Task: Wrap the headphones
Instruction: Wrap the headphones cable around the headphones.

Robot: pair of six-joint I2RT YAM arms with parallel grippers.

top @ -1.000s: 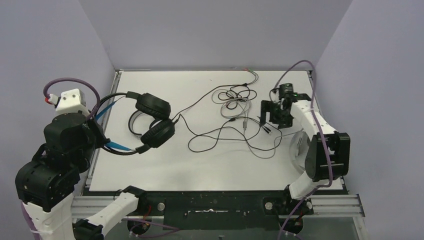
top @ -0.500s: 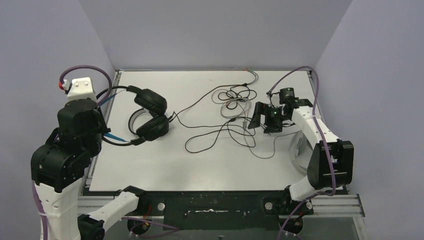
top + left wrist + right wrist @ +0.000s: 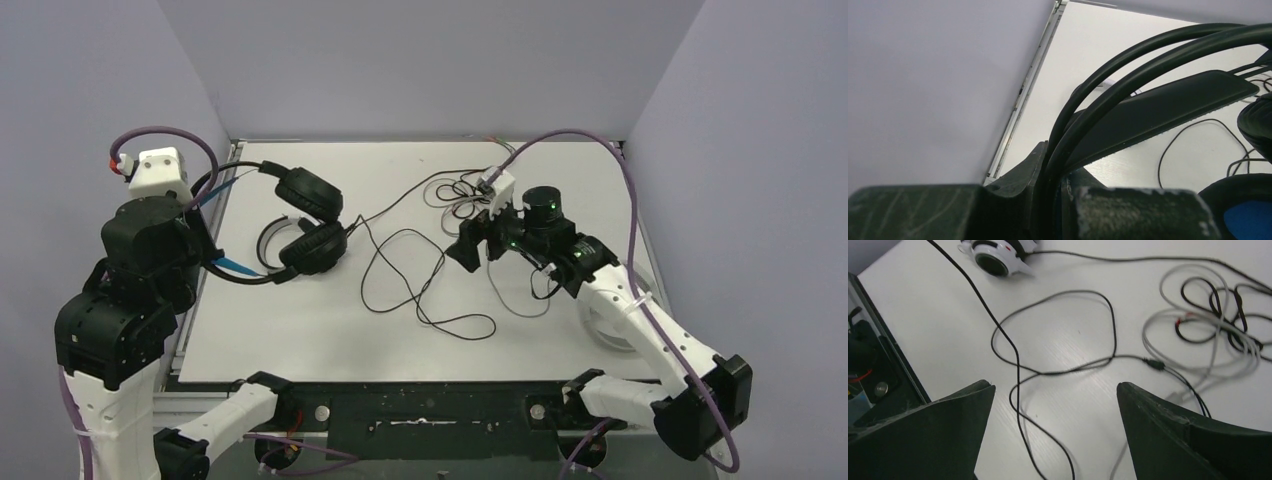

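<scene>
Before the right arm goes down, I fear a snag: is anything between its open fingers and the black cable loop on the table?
Nothing visible. The right gripper hangs open over the black cable, which lies bare on the table; the pale cable bundle lies off to one side.

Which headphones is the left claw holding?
The black pair, its headband pinched in the left claw; the white pair beside it and the other white pair lie free.
</scene>
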